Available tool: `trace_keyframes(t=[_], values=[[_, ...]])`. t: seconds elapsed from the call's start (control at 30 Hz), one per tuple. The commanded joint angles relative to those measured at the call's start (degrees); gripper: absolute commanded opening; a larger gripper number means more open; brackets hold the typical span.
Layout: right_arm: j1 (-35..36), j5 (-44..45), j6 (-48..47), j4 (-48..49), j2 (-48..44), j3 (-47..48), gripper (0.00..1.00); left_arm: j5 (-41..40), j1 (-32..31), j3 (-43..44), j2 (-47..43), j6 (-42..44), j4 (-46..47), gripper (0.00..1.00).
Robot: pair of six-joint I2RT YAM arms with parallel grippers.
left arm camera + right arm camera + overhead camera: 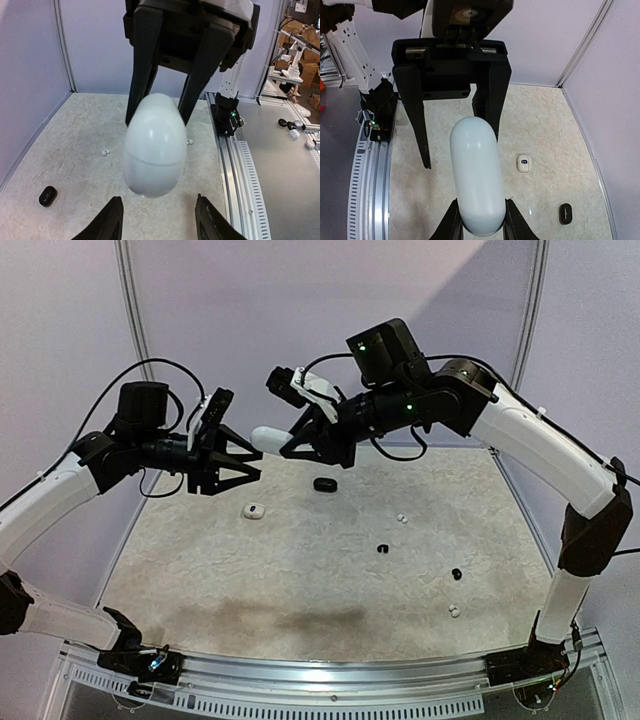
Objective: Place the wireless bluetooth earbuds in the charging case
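Jaws on left: open, one finger on each side of the left end of the big white case (155,150); touching or not, cannot tell.
Small white case (253,510): flat on the tabletop (300,575), dark mark on top.
Big white case: egg-shaped, shut, up in the air, well above the tabletop.
Jaws on right: closed on the big white case, squeezing its other end.
Black case (323,484): shut, down on the tabletop, near the small white one.
Black bud (381,548): alone, mid tabletop.
White buds (400,518): tiny, close together, just behind the black bud.
Second black bud (456,574): further right.
More white buds (454,611): close together, near the front right, loose on the tabletop.
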Motion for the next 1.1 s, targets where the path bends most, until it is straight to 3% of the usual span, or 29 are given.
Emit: trace_keyframes(t=[0.0, 0.3, 0.6, 0.73, 1.07], values=[[1.1, 4.9, -4.2, -7.6, 2.5, 3.4, 0.0, 0.0, -1.4, -2.1, -0.1, -3.0, 6.5, 0.47], [1.6, 5.8, -4.7, -8.4, 2.7, 3.7, 0.0, 0.1, -2.7, -3.5, -0.1, -3.3, 9.8, 0.37], [1.8, 5.4, -4.3, -7.0, 2.9, 3.6, 0.0, 0.3, -3.7, -4.1, -0.1, -4.0, 10.4, 0.15], [1.7, 4.5, -4.2, -5.8, 2.7, 3.4, 0.0, 0.8, -4.0, -4.4, 0.1, -4.8, 11.0, 0.31], [1.7, 4.4, -3.5, -4.9, 2.2, 3.1, 0.0, 1.2, -4.2, -5.6, 0.0, -6.2, 13.2, 0.31]])
